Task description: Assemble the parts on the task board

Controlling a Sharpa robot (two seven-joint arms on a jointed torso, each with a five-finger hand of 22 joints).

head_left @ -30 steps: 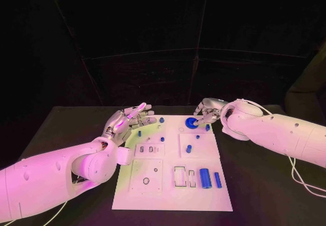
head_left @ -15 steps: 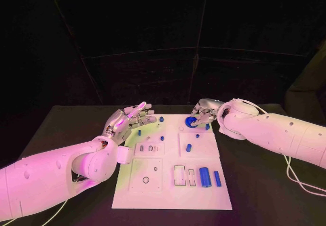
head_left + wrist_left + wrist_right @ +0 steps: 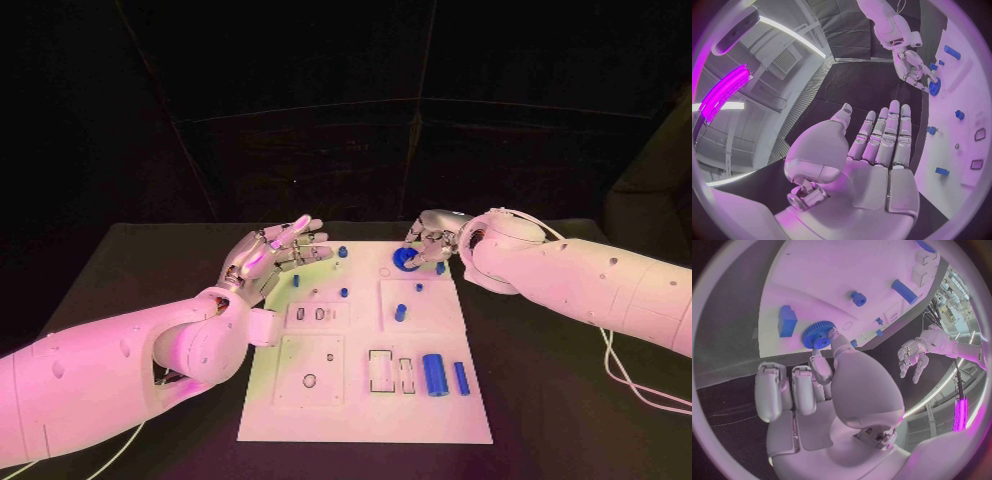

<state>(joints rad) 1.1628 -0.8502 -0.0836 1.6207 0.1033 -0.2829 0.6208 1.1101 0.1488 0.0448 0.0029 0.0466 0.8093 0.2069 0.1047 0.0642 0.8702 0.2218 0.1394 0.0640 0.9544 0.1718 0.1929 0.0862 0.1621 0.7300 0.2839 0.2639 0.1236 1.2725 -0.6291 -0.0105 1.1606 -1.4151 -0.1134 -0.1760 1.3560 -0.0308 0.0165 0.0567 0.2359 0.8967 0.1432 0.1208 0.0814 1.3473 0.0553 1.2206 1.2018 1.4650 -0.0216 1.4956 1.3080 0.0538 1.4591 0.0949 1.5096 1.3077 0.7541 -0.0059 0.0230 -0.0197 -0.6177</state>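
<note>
Over the last second the right hand [image 3: 434,240] draws a little toward the middle of the task board [image 3: 368,400], and its arm slides in with it. The blue gear [image 3: 405,261] at its fingers [image 3: 831,340] stays in the same place on the board, at the far edge. The left hand [image 3: 268,256] holds still, its fingers spread and tipped away from the robot.
</note>
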